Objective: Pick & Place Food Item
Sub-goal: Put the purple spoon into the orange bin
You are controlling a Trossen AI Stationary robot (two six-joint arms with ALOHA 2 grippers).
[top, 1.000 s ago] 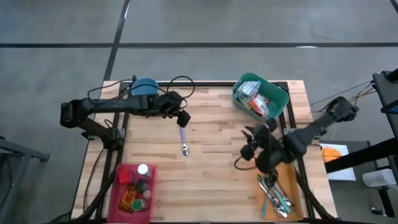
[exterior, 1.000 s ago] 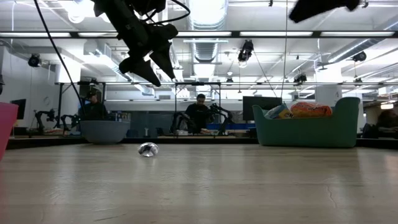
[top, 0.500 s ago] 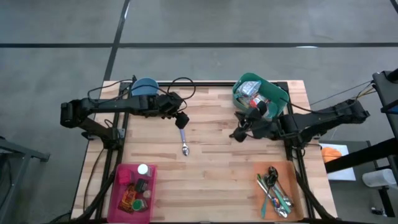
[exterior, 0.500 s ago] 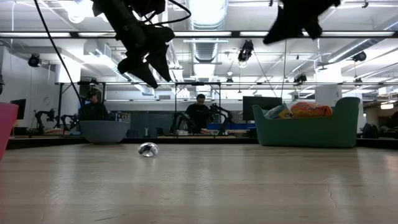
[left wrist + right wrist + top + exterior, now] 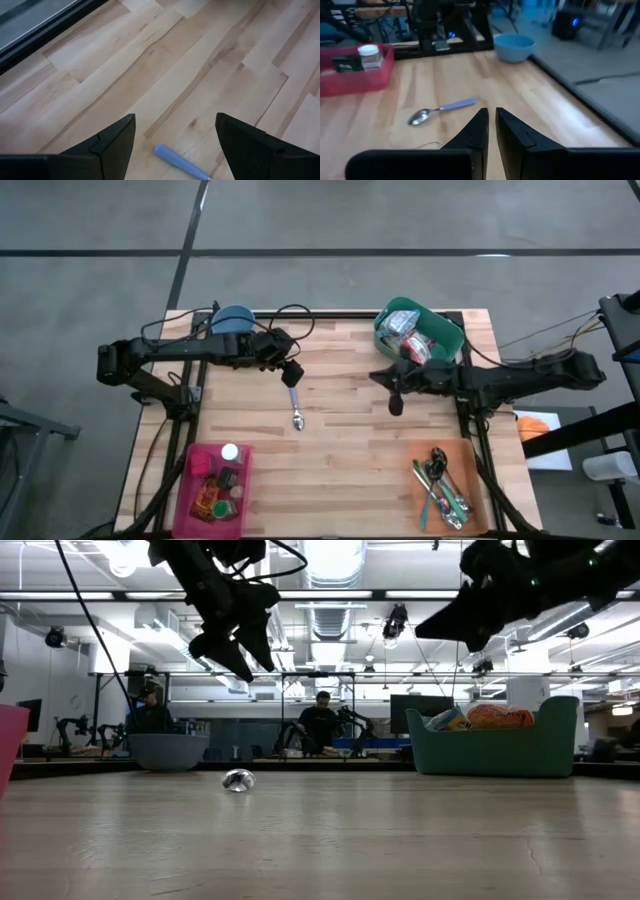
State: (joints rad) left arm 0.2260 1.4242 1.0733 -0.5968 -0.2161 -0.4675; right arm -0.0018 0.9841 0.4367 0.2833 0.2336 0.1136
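Note:
Food packets (image 5: 412, 342) lie piled in a green bin (image 5: 445, 330) at the far right; the low view shows them (image 5: 480, 717) over the bin's rim. My right gripper (image 5: 393, 402) hangs shut and empty just near of the bin, pointing toward the table's left. Its fingers show close together in the right wrist view (image 5: 491, 131). My left gripper (image 5: 292, 373) hovers open over the blue handle (image 5: 175, 160) of a spoon (image 5: 297, 410) that lies flat on the table. Its fingers stand on either side of the handle's end without touching it.
A blue bowl (image 5: 233, 320) stands at the far left. A pink bin (image 5: 213, 480) of small jars sits at the near left. An orange tray (image 5: 445, 492) with cutlery lies at the near right. Bare wood lies between the two grippers.
My right gripper has swung from beside the orange tray toward the far edge, ending just near of the green bin. It has turned from slanting down to pointing nearly level toward the table's left, and has come lower in the low view. The spoon has not moved.

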